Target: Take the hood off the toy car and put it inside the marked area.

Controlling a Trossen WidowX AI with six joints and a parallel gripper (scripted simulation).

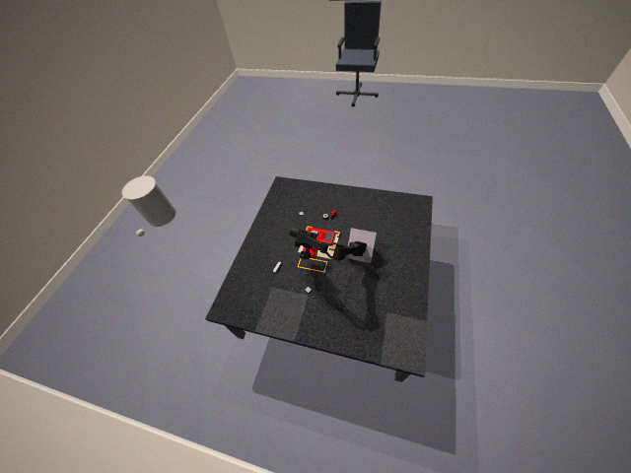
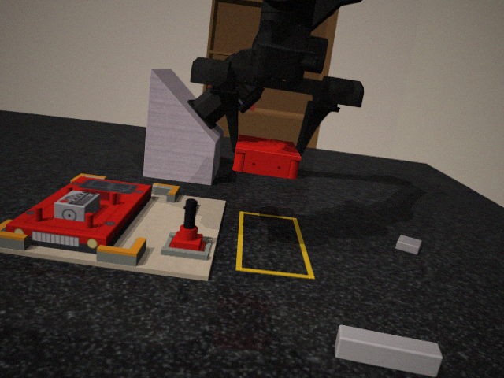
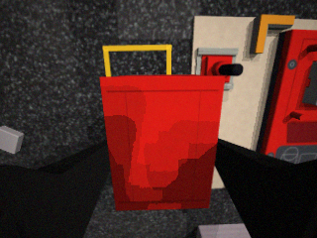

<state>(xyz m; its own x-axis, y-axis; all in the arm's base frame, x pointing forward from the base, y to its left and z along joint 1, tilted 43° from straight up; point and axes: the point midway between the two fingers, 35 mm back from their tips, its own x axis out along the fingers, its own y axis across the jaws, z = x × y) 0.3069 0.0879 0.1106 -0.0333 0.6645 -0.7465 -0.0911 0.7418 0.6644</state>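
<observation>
One step of the task looks done and two remain. Largest first: the dark table carries everything, and near its left side sits the beige board with the toy car, whose grey engine block is bare, so the hood is plainly off. Right of the board lies the yellow marked area, with nothing standing inside it. Above and behind it the gripper hangs on the black arm, its jaws clamped on the two sides of the red hood, which rides in the air clear of the table, beside the grey wedge block. In the wrist view the hood covers most of the yellow outline below. Left to do, as I judge it: carry the hood over the outline, lower it inside, then open and lift clear.
</observation>
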